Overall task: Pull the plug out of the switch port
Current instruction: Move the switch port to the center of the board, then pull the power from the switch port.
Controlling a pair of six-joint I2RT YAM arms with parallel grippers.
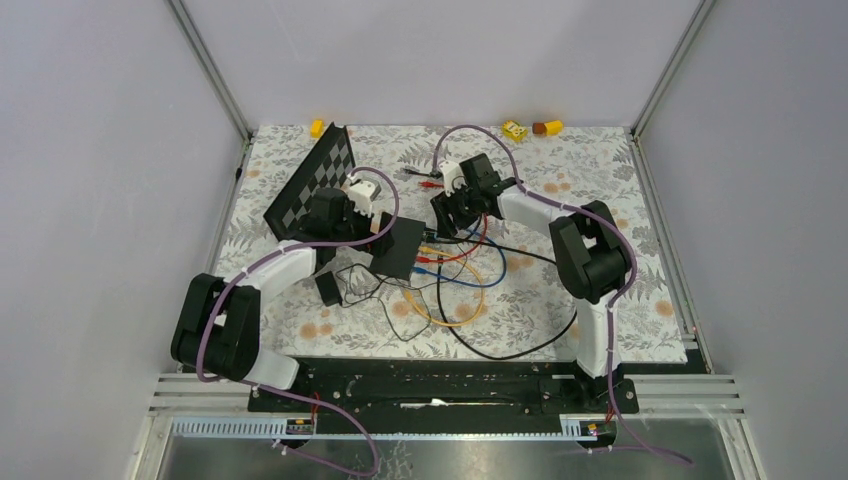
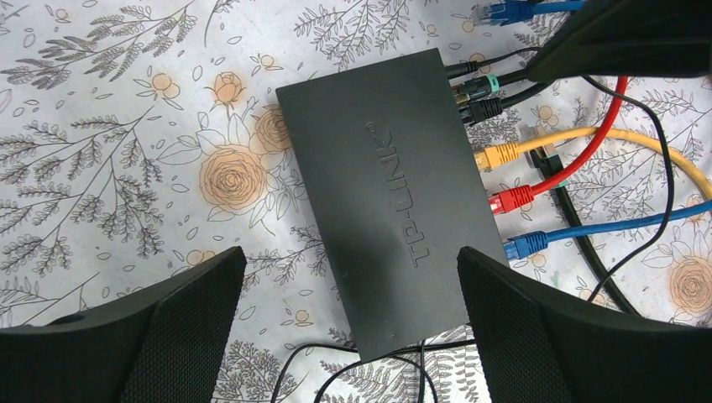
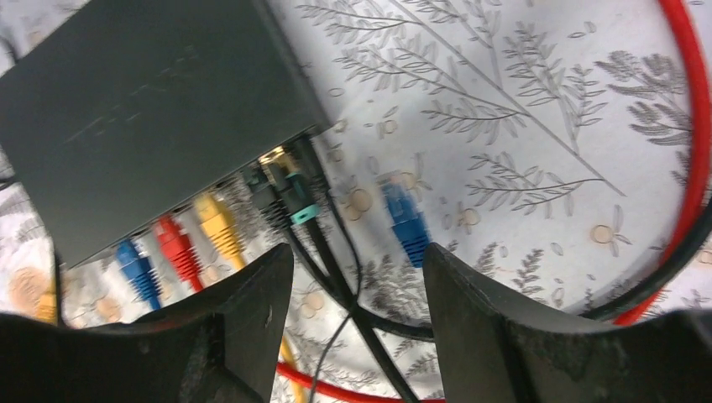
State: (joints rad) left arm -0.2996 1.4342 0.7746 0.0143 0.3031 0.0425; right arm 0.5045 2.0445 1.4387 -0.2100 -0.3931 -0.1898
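Switch (image 2: 395,193) and plug, with nothing being gripped yet.
The switch is lying right under the left gripper (image 2: 348,256), whose jaws are being held wide apart over it. The black plug with the teal clip (image 3: 290,201) is sitting just ahead of the right gripper (image 3: 357,260). Its jaws are apart too, with black cables (image 3: 353,312) between them. If the switch is not being pressed down, it may get dragged along, or the wrong cable may be pinched.
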